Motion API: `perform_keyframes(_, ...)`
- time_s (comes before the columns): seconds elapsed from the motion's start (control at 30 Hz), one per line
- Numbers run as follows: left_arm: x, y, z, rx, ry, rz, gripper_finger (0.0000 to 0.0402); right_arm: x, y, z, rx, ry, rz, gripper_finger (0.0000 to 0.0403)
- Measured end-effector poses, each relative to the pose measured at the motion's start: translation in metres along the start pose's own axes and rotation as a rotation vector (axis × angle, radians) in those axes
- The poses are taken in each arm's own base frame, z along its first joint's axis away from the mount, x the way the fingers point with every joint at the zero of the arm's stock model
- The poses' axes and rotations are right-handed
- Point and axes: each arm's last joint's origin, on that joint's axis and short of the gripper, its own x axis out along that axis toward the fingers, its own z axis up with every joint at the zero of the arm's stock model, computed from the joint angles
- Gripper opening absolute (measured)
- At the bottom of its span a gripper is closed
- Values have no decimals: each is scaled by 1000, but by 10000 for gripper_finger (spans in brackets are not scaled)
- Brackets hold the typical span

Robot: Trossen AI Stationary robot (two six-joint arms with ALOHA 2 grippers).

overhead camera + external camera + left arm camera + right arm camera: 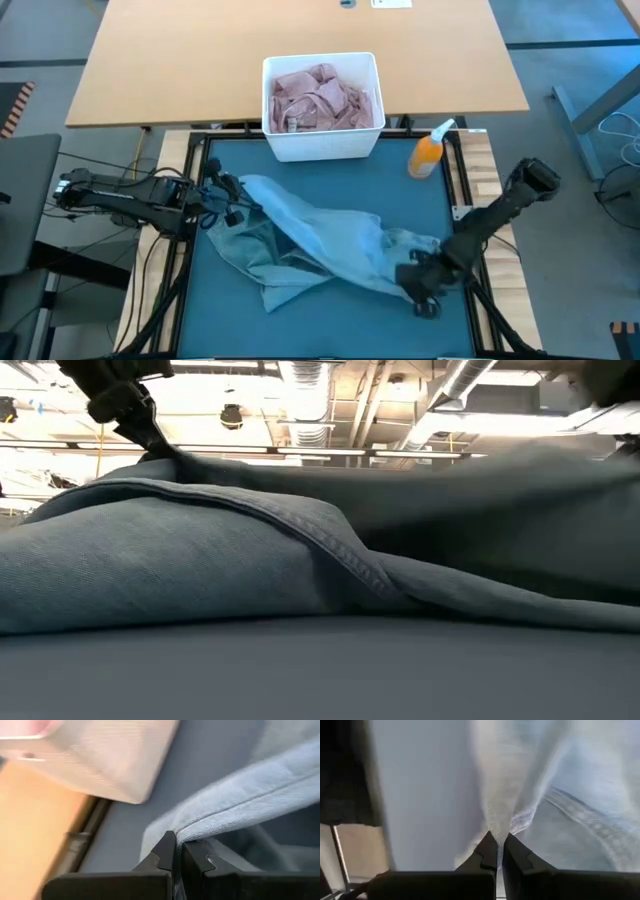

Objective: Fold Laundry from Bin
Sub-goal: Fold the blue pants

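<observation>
**Inspector:** Report both claws.

**Operator:** I see the left claw [175, 851] pinched tight on a hemmed edge of the jeans [320, 245], lifted well off the teal mat [330, 325]. The right claw [497, 851] is likewise clamped on a fold of the same denim, at the garment's opposite end.

**Inspector:** How does the cloth lie?

**Operator:** It stretches between the two claws, rumpled, its middle resting on the mat. A stitched seam [345, 555] runs across the low view.

**Inspector:** The bin?

**Operator:** The white bin [322, 148] stands beyond both claws at the mat's far edge, pink garments [320, 98] inside. Nearer the right claw stands an orange spray bottle [430, 152], upright on the mat [480, 160].
</observation>
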Motion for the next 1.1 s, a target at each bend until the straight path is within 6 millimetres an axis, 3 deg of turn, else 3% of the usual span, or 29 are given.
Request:
perform_keyframes(0.17,1,6,8,32,-63,134,0,-38,29,-9,-79,-92,-134,24)
perform_keyframes(0.37,1,12,26,63,-177,233,0,-83,20,-9,-307,-292,-616,24)
perform_keyframes(0.57,-3,22,34,102,-188,420,0,-92,-6,22,-597,-296,-957,24)
perform_keyframes(0.77,-18,42,34,60,-217,529,0,-101,-50,51,-751,-12,-1179,24)
perform_keyframes(0.93,-36,60,28,-17,-269,563,0,-115,-76,64,-797,127,-1508,24)
perform_keyframes(1.0,-42,64,25,-52,-294,554,0,-117,-81,67,-757,117,-1533,24)
perform_keyframes(1.1,-49,68,18,-81,-344,476,0,-102,-86,67,-699,93,-1384,24)
